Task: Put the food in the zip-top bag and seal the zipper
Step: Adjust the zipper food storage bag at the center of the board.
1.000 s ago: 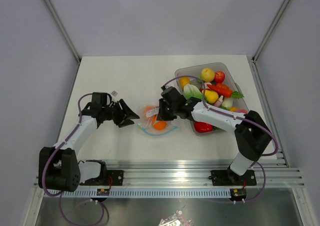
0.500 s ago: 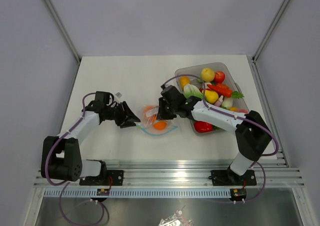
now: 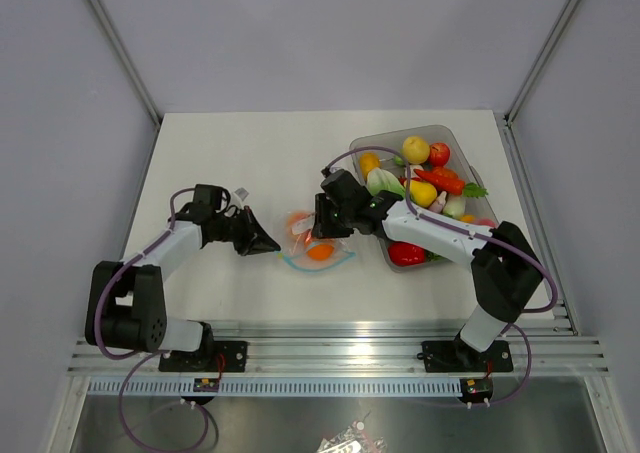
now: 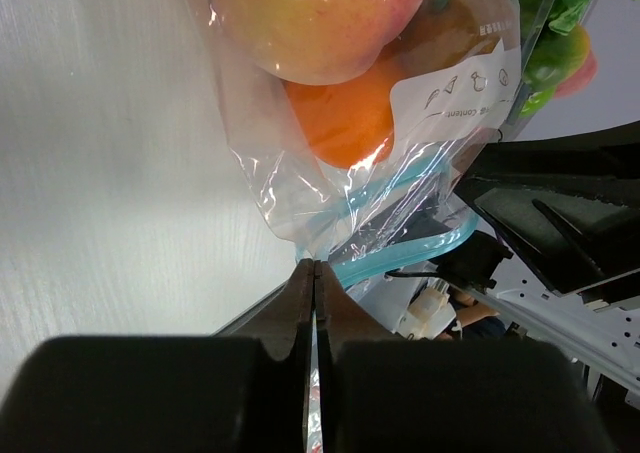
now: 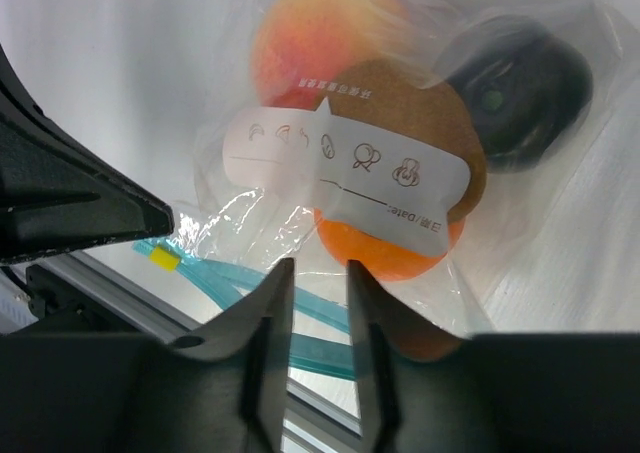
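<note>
**Left gripper shuts at the bag's corner**

On the left, the left gripper (image 4: 313, 269) has just closed. A second ago its jaws stood spread just short of the bag. Now they meet with no gap at the left corner of the small clear floppy zip-top bag (image 3: 310, 241) and appear to nip the film there, though the wrist view does not quite prove it. I read this as an anchor for sealing.

The bag lies flat on the white table (image 3: 230, 153) between the two arms. The glossy pink-yellow toy peach (image 4: 320, 13) and the round orange toy fruit (image 4: 345, 123) are inside it, so the filling looks done. The thin light blue press-seal zipper (image 4: 400, 256) runs along the bag's near edge with its two strips bowed apart — not yet sealed.

Further right, the right gripper (image 5: 317, 266) hovers over the bag's mouth. Its jaws stand a narrow gap apart, a touch wider than a moment ago, and hold nothing; the blue strip shows just beyond the tips. Beyond that arm sits the rigid clear rectangular tray (image 3: 395, 136) of leftover toy food.

For room, bare table lies behind and to the left of the bag. The aluminium rail (image 3: 350, 338) bounds the table's near edge — and the tray's wall blocks the right, so a press along the zipper toward that side has little margin.
</note>
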